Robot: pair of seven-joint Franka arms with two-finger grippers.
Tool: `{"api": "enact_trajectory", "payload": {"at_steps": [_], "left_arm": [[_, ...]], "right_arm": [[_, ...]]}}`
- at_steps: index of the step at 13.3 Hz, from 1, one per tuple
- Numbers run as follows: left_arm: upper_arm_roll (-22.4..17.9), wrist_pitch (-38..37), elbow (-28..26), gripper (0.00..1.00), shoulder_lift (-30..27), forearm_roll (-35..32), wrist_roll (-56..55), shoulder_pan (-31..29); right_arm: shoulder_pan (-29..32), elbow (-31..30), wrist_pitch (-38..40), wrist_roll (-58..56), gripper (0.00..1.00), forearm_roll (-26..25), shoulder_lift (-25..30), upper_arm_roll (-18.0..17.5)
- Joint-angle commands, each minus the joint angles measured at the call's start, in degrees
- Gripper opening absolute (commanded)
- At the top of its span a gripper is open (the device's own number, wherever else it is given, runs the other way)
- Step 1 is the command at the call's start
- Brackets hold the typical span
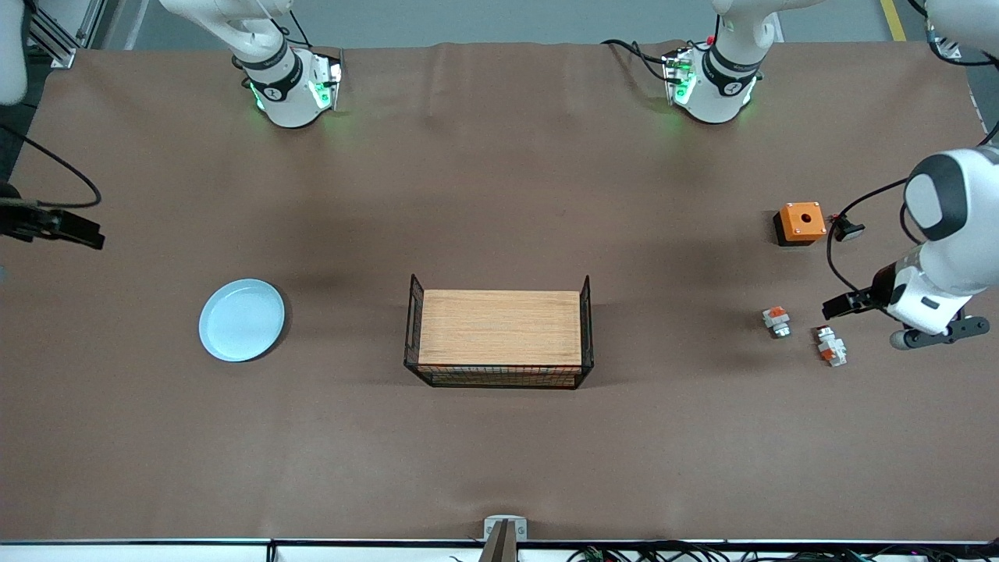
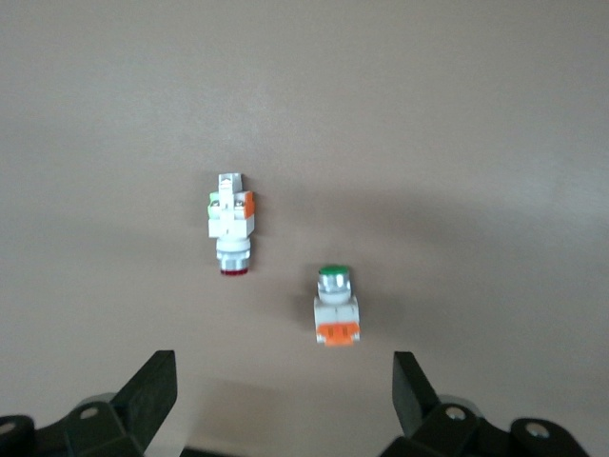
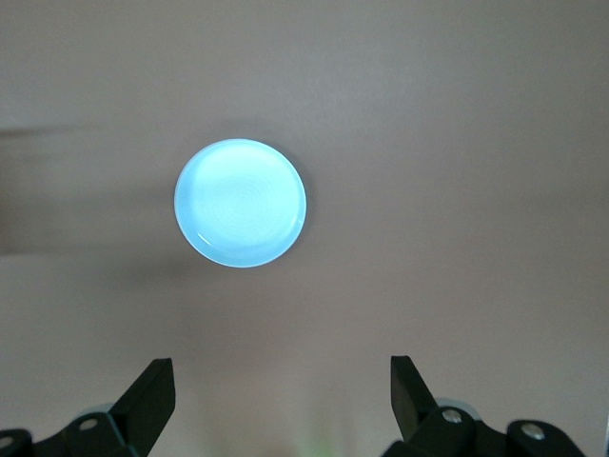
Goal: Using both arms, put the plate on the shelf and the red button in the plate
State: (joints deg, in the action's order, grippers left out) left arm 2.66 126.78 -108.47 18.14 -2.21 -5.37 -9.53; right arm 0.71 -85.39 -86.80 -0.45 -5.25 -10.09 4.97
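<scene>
We see both spread-fingered grippers, left gripper and right gripper, cut off (fingertips only) above the tiny white-grey, red-tipped button and the round pale-blue plate.

Worktop w/ brown cloth cover, faint creases near the arm bases' end. Grey floor strip above its top edge, yellow line at the corner by the left arm's end. Alu frame profile at the corner by the right arm's end. White rail along the edge nearest the front cam, small metal bracket mid-edge, tangle of cables below it. Light even, overhead, soft shadows on the cloth.
</scene>
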Motion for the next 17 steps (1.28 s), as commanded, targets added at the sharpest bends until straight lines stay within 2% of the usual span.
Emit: {"api": "enact_trajectory", "payload": {"at_steps": [1, 4, 7, 9, 11, 12, 14, 15, 16, 17], "left_arm": [[0.24, 6.61, 0.19, 1.00, 5.21, -3.48, 0.45, -0.92], [0.24, 16.11, 0.19, 1.00, 11.64, -5.34, 0.45, -4.61], [0.33, 20.25, 0.10, 1.00, 14.80, -5.26, 0.36, -5.58], [0.33, 23.85, -0.16, 0.99, 16.74, -5.26, 0.01, -5.67], [0.33, 25.71, -0.17, 0.91, 17.89, -5.26, 0.01, -6.11], [0.33, 26.06, -0.17, 0.76, 18.07, -5.26, 0.01, -6.20], [0.33, 26.06, -0.17, 0.22, 18.07, -5.26, 0.27, -5.94], [0.33, 26.06, -0.08, 0.07, 18.07, -5.26, 0.27, -5.93], [0.33, 26.06, -0.08, 0.00, 17.98, -5.26, 0.19, -5.85], [0.33, 25.98, -0.08, 0.00, 17.63, -5.34, 0.36, -5.85]], "right_arm": [[1.23, -0.12, -0.30, -1.13, 0.98, -0.73, -3.35, -0.66], [2.19, -8.27, -11.60, -1.22, 0.98, -0.46, -3.80, -0.66], [3.77, -16.54, -24.17, -1.31, 0.98, -0.46, -4.23, -0.66], [5.44, -18.49, -29.72, -1.57, 0.98, -0.37, -7.21, -0.75], [6.41, -18.50, -33.94, -2.09, 0.98, -0.29, -11.25, -0.84], [6.67, -18.58, -35.44, -2.10, 0.98, -0.02, -13.18, -0.92], [7.12, -18.50, -37.64, -4.89, 0.98, 5.93, -16.53, -0.84], [7.55, -18.50, -39.57, -7.08, 0.98, 7.26, -18.37, -0.84], [8.08, -18.50, -41.59, -7.80, 0.98, 8.49, -19.69, -0.84], [8.08, -18.50, -43.00, -7.81, 0.98, 8.76, -20.58, -0.84]]}}
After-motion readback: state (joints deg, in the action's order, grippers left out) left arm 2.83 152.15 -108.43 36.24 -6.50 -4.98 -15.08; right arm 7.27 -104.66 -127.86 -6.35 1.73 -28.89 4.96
